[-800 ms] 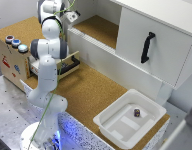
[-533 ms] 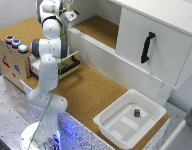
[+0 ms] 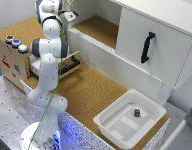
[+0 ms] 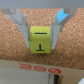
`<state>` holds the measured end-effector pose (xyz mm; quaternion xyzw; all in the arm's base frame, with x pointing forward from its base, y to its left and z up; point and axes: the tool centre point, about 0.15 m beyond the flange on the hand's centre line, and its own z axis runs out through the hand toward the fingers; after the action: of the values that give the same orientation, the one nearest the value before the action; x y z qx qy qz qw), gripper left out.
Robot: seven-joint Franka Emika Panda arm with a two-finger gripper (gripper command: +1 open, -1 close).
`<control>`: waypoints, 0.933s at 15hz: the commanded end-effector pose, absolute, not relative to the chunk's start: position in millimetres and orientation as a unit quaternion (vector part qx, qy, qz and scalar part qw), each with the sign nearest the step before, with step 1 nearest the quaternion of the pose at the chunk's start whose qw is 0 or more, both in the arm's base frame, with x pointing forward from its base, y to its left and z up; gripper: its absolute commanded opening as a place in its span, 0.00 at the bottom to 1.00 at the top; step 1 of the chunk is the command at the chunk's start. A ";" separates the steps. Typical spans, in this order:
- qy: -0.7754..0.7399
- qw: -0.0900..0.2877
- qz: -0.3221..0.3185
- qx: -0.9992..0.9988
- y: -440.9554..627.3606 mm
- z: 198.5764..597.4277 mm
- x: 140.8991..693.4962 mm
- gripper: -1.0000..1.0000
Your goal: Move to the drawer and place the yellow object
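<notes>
In the wrist view my gripper [image 4: 41, 34] is shut on the yellow object [image 4: 41, 40], a small yellow cube with a black mark, held between both fingers [image 4: 21, 26] above brown cork. In the exterior view the hand [image 3: 65, 13] is high at the top, over the cork shelf; the cube itself does not show there. The drawer [image 3: 72, 64], shallow light wood with a dark inside, stands pulled open from the plywood box [image 3: 11, 60], partly hidden behind my arm. The box carries round coloured buttons [image 3: 16, 43] on top.
A big white cabinet [image 3: 146, 45] with a black handle [image 3: 146, 47] stands on the exterior view's right. A white plastic tub [image 3: 127, 120] holding a small dark thing [image 3: 137, 113] sits at the front right. A white strip with red marks [image 4: 35, 71] shows in the wrist view.
</notes>
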<state>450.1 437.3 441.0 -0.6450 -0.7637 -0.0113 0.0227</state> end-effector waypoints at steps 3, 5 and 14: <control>-0.743 -0.020 0.040 -0.667 385.2 456.2 416.8 0.00; -0.722 -0.013 0.045 -0.690 357.5 443.7 407.2 0.00; -0.617 0.017 -0.017 -0.786 297.7 397.4 372.2 0.00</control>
<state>408.3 342.8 430.9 -0.7382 -0.6633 0.1217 -0.0140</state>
